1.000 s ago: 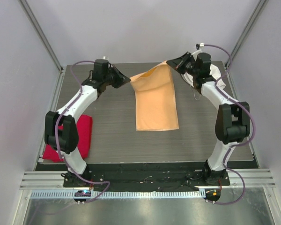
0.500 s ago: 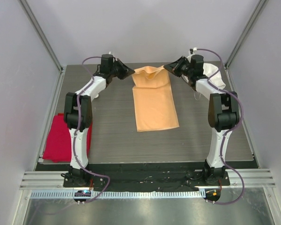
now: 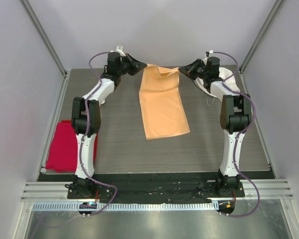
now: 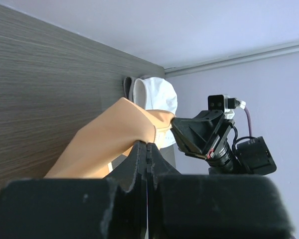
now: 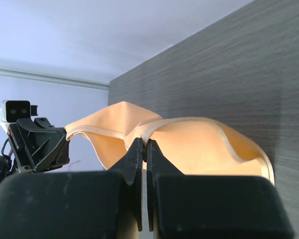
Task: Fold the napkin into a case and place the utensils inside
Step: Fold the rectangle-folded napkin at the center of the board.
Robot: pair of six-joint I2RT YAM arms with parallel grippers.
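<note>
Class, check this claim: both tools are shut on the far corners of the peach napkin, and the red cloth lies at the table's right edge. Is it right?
Not quite. The red cloth lies at the left edge of the table, as the top external view shows. The rest holds: the left tool and right tool are shut on the far corners of the napkin.

red cloth (image 3: 64, 147) — left edge of table (image 3: 119, 144) | white hat (image 4: 157, 97) — far right

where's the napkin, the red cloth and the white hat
napkin (image 3: 162, 107), top view, middle of its flat part
red cloth (image 3: 60, 149), top view, its uncovered left part
white hat (image 4: 157, 94), left wrist view, its rounded crown
</note>
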